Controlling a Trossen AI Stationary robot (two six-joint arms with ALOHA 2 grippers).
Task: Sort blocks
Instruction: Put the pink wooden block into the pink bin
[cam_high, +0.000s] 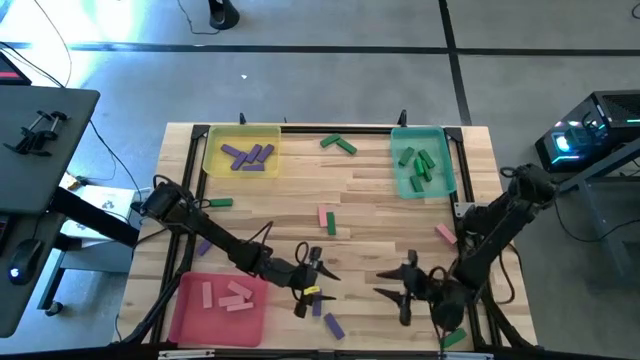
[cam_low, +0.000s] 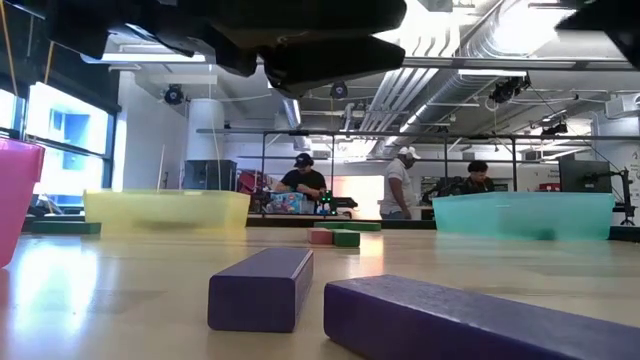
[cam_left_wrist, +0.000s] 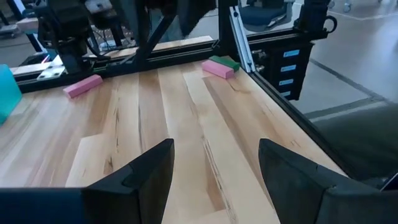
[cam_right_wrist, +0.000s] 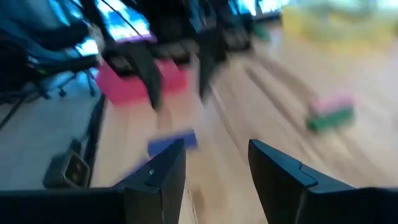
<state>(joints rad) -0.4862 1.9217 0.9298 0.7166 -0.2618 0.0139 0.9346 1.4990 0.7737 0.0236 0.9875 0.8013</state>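
Observation:
Loose blocks lie flat on the wooden table: two purple ones (cam_high: 326, 314) near the front edge, a pink and green pair (cam_high: 327, 220) at the middle, two green ones (cam_high: 338, 144) at the back, a pink one (cam_high: 445, 233) on the right, and a green one (cam_high: 221, 202) and a purple one (cam_high: 204, 247) on the left. My left gripper (cam_high: 316, 268) hovers open just behind the purple blocks, with nothing between its fingers (cam_left_wrist: 149, 168). My right gripper (cam_high: 388, 284) faces it from the right, also open and empty (cam_right_wrist: 214, 152).
A yellow tray (cam_high: 212, 158) with purple blocks stands at the back left. A teal tray (cam_high: 402, 184) with green blocks is at the back right, and a pink tray (cam_high: 190, 315) with pink blocks at the front left. A green block (cam_high: 455, 338) lies at the front right. People stand far behind the table.

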